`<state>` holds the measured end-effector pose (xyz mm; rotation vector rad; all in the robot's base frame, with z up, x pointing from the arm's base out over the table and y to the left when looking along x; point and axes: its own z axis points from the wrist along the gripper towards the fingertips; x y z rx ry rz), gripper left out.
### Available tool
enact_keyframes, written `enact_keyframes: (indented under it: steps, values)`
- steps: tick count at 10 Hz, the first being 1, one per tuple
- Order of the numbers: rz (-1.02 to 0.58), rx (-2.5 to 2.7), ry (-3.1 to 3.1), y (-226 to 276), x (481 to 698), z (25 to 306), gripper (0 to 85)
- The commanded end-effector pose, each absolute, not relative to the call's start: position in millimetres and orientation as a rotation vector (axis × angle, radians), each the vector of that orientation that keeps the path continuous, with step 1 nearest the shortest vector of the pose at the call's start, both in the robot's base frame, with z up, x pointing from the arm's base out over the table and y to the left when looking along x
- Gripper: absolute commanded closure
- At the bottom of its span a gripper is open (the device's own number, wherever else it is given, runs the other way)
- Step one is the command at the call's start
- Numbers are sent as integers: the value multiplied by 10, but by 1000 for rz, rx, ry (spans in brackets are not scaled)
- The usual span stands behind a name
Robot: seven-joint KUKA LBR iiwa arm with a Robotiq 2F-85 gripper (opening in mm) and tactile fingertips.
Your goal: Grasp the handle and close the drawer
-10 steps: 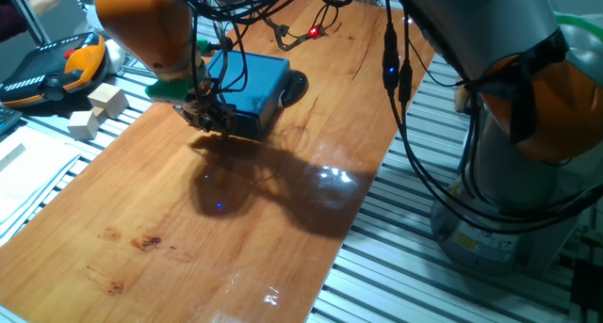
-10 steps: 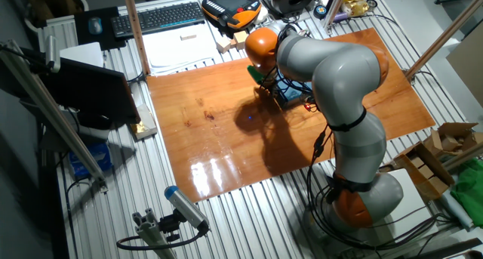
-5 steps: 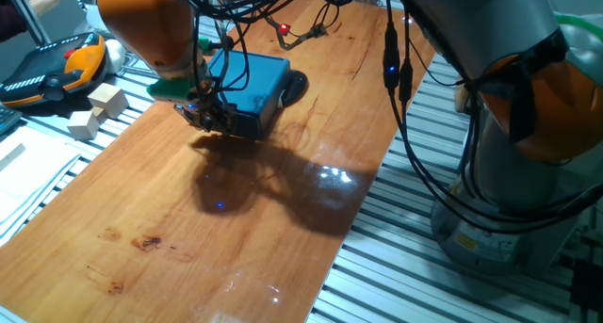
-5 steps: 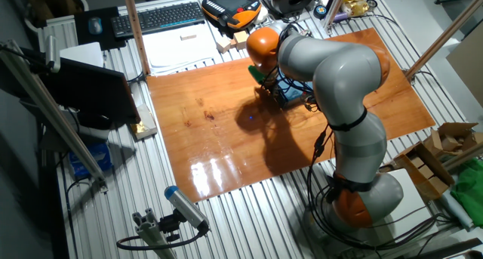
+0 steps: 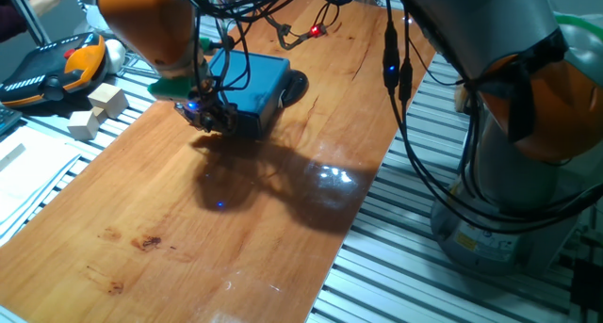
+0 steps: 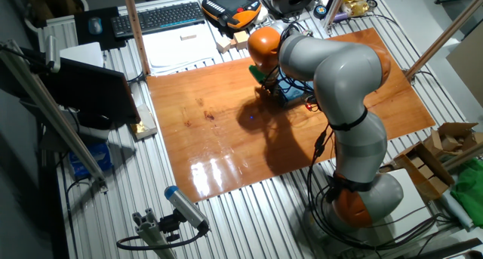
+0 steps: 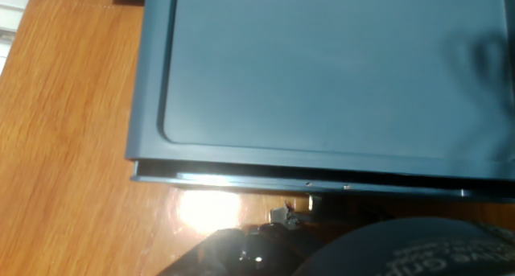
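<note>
The bright blue box [image 5: 252, 81] stands at the far end of the wooden table. Its dark drawer [image 5: 247, 125] is pushed almost flush into the front; in the hand view only a thin strip of drawer [image 7: 322, 182] shows under the box top [image 7: 322, 67]. The handle [image 7: 291, 211] is a small metallic glint just in front of that strip, against the dark fingers. My gripper [image 5: 213, 118] presses on the drawer front, shut on the handle. From the other side the gripper [image 6: 266, 89] sits at the box [image 6: 293, 95], with the arm hiding most of it.
Two wooden blocks [image 5: 96, 111] and an orange teach pendant [image 5: 58, 64] lie left of the table. A black object [image 5: 295, 82] sits behind the box, and cables hang over it. A keyboard [image 6: 158, 17] lies beyond the table's far edge.
My gripper has not moved, nor has the drawer front. Nothing else has moved.
</note>
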<state>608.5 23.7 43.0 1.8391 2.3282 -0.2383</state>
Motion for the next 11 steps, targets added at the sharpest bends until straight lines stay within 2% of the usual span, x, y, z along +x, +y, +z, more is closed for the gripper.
enact_keyframes:
  steps: [1,11]
  values:
    - [-231,1834,2340,237,6086,431,830]
    - [-212,1844,2329,218,6089,435,830]
